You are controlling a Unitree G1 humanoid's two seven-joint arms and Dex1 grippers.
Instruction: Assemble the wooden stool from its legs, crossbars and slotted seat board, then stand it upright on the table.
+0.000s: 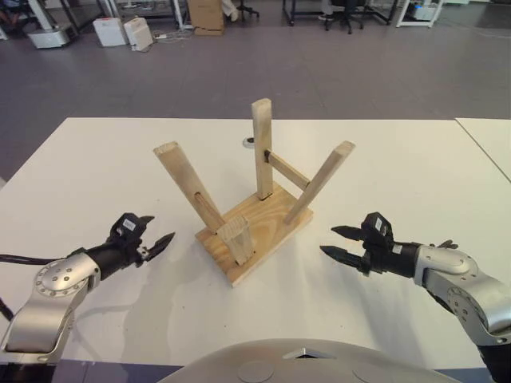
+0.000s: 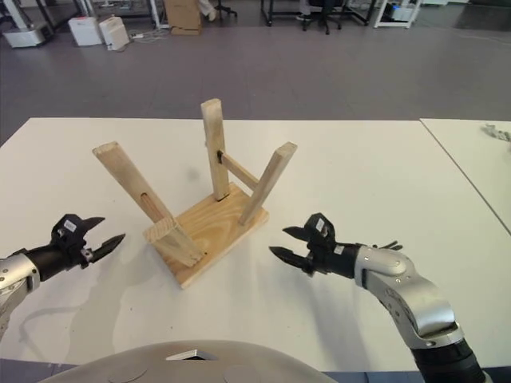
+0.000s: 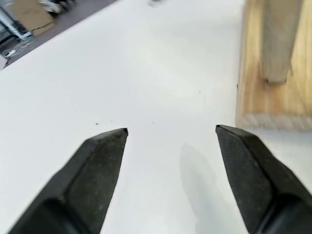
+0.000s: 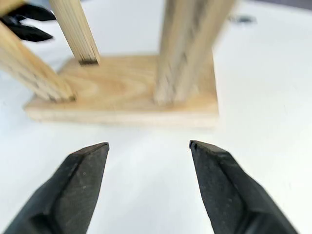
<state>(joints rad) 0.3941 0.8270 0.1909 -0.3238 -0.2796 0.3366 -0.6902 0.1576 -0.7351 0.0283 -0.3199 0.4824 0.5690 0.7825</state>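
The wooden stool lies upside down in the middle of the white table, its seat board (image 1: 270, 217) flat on the surface. Its legs point upward: a splayed left leg (image 1: 180, 175), an upright back leg (image 1: 262, 148), a splayed right leg (image 1: 323, 179) and a near leg (image 1: 237, 238). A crossbar (image 1: 287, 170) joins the back and right legs. My left gripper (image 1: 163, 227) hovers open just left of the board, whose edge (image 3: 253, 97) lies beyond its tips. My right gripper (image 1: 327, 239) is open just right of the board (image 4: 126, 92), nothing between its fingers.
A small round metal piece (image 1: 249, 142) lies on the table behind the stool. A second white table (image 1: 489, 136) stands at the right across a narrow gap. Bare tabletop (image 1: 104, 167) spreads to both sides of the stool.
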